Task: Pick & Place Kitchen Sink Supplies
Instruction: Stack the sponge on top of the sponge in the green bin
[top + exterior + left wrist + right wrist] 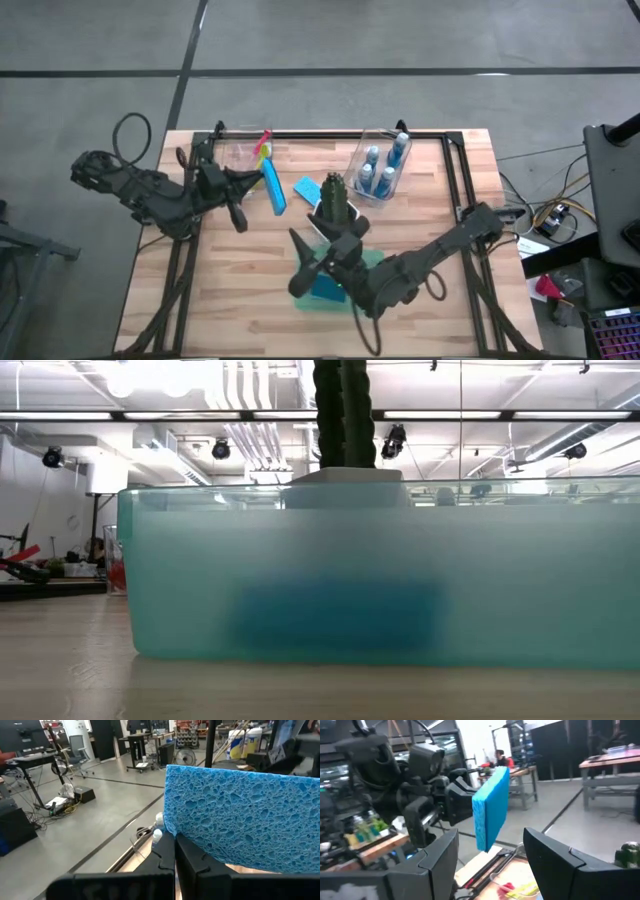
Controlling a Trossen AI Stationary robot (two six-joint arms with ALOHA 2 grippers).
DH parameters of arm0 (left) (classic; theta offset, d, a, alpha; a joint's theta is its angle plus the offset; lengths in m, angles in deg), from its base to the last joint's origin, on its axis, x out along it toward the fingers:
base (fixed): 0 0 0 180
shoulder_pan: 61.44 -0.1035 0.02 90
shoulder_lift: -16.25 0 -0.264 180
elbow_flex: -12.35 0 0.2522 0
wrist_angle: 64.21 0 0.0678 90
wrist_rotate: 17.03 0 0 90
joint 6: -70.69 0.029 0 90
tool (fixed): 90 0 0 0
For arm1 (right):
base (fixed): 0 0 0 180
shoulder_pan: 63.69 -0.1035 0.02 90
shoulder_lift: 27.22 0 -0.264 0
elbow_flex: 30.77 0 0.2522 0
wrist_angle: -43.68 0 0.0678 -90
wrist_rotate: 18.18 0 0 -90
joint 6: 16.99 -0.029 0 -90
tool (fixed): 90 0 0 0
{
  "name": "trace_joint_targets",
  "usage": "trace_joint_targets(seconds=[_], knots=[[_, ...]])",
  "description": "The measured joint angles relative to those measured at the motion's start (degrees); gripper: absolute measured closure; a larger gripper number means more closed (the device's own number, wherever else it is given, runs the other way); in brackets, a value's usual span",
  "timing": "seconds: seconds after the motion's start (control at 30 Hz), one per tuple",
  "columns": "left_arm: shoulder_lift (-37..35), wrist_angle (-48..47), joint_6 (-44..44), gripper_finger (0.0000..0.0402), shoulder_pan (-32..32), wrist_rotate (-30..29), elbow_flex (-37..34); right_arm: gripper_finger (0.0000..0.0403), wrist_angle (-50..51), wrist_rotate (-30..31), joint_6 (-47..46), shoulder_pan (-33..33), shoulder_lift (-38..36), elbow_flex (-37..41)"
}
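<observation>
My left gripper is shut on a flat blue sponge, held in the air over the table's far left part. The right wrist view shows this sponge standing on edge. A second blue sponge lies flat on the wood beside the plant. A third one lies in the green tray. My right gripper hovers open over the tray's left end, nothing between its fingers. Several bottles of blue liquid stand in a clear bin. Yellow and red brushes stick out of another clear bin. My left gripper pinches the sponge's edge near one corner between its two fingers. The fingers come level from the table's left side. The sponge stands on edge beyond the fingertips, its long side running near to far, lifted clear of the table.
A dark green plant in a white pot stands mid-table, just behind the tray. In the low view the tray's wall fills the picture, with the plant above it. Bare wood lies at the near left and near right.
</observation>
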Motion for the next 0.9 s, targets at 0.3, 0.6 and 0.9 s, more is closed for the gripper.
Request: trace_joint_targets(seconds=[0.3, 0.6, 0.9], knots=[[0.27, 2.91, 2.98, 0.0401, 0.00, -0.56, 1.02, 0.0184, -0.03, 2.42, 4.29, 1.55, 7.47, -10.22], [0.29, 3.33, 3.01, 0.0401, 0.05, -0.60, 1.02, 0.0184, -0.12, 1.76, 6.03, 3.71, 10.02, -14.08], [0.29, 3.44, 3.37, 0.0401, 0.28, -0.46, 1.01, 0.0184, -0.24, 1.31, 4.65, 5.50, 10.31, -14.08]])
